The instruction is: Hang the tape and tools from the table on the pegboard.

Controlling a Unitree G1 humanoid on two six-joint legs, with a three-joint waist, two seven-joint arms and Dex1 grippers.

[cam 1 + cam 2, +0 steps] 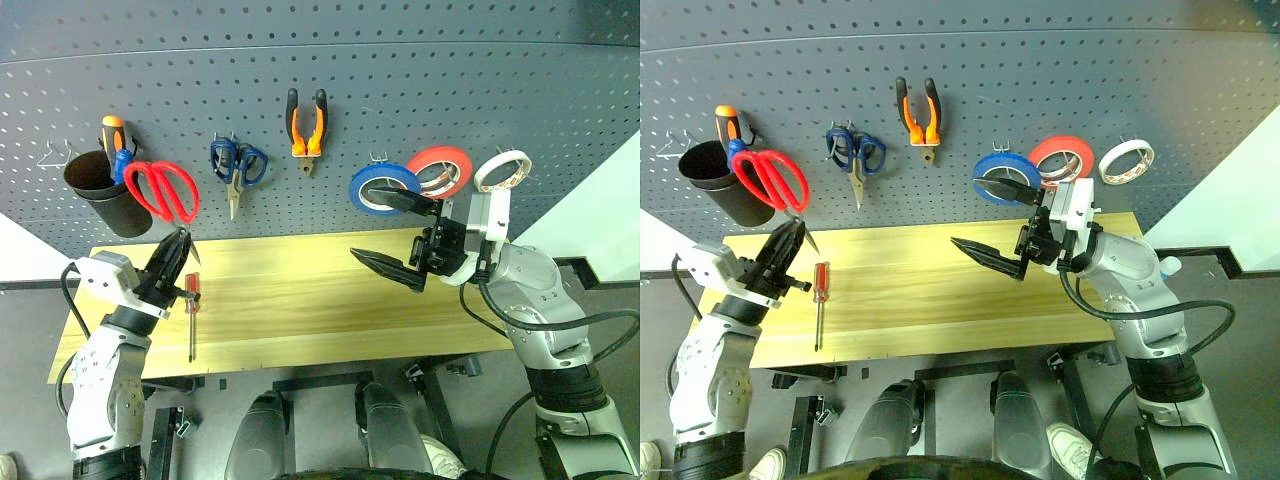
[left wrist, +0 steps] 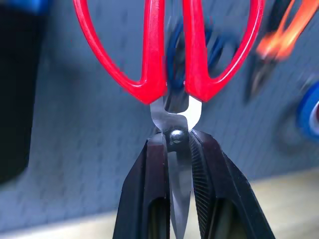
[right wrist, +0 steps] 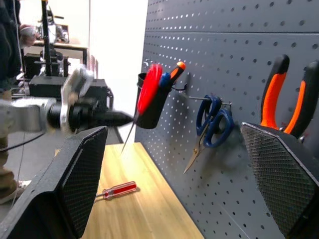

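The left gripper (image 1: pixel 172 262) is squeezed tight on the steel blades of the red scissors (image 1: pixel 162 190). It holds them up in the air, with the red handles above the gripper, close in front of the pegboard (image 1: pixel 300 60). Just beside those handles, a black cup (image 1: pixel 105 192) hangs on the pegboard with an orange screwdriver (image 1: pixel 113 132) standing in it.

The red screwdriver (image 1: pixel 192 300) lies flat on the worktop (image 1: pixel 300 290), below the left gripper and a little to its right.

The right gripper (image 1: pixel 398 233) is spread wide and holds nothing. It points sideways toward the left gripper. The blue tape (image 1: pixel 380 186) hangs on the pegboard right behind its upper finger. A red tape (image 1: pixel 440 170) and a white tape (image 1: pixel 502 170) hang next to it, further to the right.

The pliers (image 1: pixel 307 125) hang on the pegboard, up and to the left of the right gripper. Blue scissors (image 1: pixel 237 167) hang between the pliers and the red scissors.
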